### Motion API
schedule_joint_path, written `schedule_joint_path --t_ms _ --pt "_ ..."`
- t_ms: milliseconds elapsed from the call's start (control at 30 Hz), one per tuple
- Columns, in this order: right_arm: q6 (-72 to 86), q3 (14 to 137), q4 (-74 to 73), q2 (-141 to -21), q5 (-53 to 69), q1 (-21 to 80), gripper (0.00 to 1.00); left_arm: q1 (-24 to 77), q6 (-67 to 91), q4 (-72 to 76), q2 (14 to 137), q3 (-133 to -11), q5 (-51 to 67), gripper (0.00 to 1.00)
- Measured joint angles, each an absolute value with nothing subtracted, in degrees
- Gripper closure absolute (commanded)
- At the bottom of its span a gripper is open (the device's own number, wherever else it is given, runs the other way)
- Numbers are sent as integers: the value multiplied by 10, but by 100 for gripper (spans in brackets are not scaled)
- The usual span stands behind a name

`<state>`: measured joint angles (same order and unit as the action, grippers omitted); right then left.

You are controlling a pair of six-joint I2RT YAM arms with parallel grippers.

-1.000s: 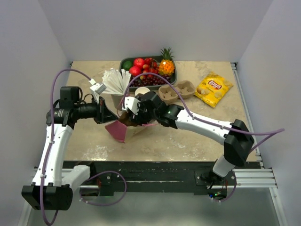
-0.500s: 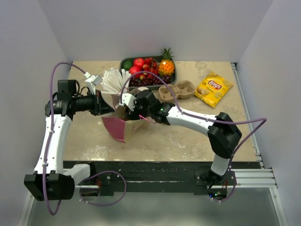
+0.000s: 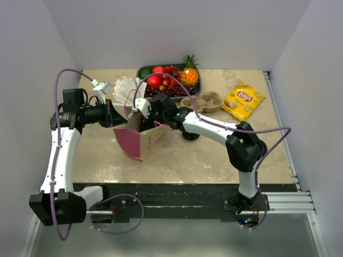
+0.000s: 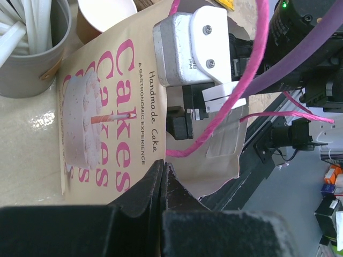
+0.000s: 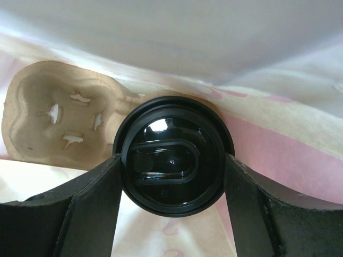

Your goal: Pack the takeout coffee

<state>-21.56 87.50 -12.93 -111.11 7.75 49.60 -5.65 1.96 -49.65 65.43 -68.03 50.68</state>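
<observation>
The left claw (image 4: 162,170) is pinched shut on the top edge of the paper bag (image 4: 107,123), a kraft bag with pink "Cakes" lettering that stands on the bench (image 3: 214,155). Just beyond this claw, toward the back wall, is a grey cup of white sticks (image 3: 124,92), with a lidless paper cup (image 4: 104,13) touching its side. To the right, the right claw (image 5: 172,160) reaches down into the bag's mouth. Its two fingers (image 5: 91,209) press against opposite sides of the takeout coffee (image 5: 171,134), so it grips the cup by its black lid inside the bag. A pulp carrier (image 5: 53,112) shows just left of this claw. Behind the claw is a fruit tray (image 3: 140,70), and well to its right a yellow crisp packet (image 3: 243,100)
</observation>
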Motion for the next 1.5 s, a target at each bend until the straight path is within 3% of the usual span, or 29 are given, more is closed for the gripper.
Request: schedule_joint_path --t_ms 200,400,767,1033,1067,1500 --pt "-215 887 -146 -1117 84 494 43 -57 25 -488 654 -680 506 100" --pt "-216 894 -169 -1110 100 490 27 -57 25 -482 645 -676 509 100" --pt "-215 913 -236 -1103 113 489 24 -57 14 -476 622 -654 529 100" --pt "-207 889 -233 -1083 115 489 13 -57 14 -456 604 -629 549 100" --pt "-204 889 -237 -1079 116 488 1 -57 14 -456 604 -629 551 100" --pt "-163 921 -278 -966 138 461 1 -42 20 -452 593 -629 586 100"
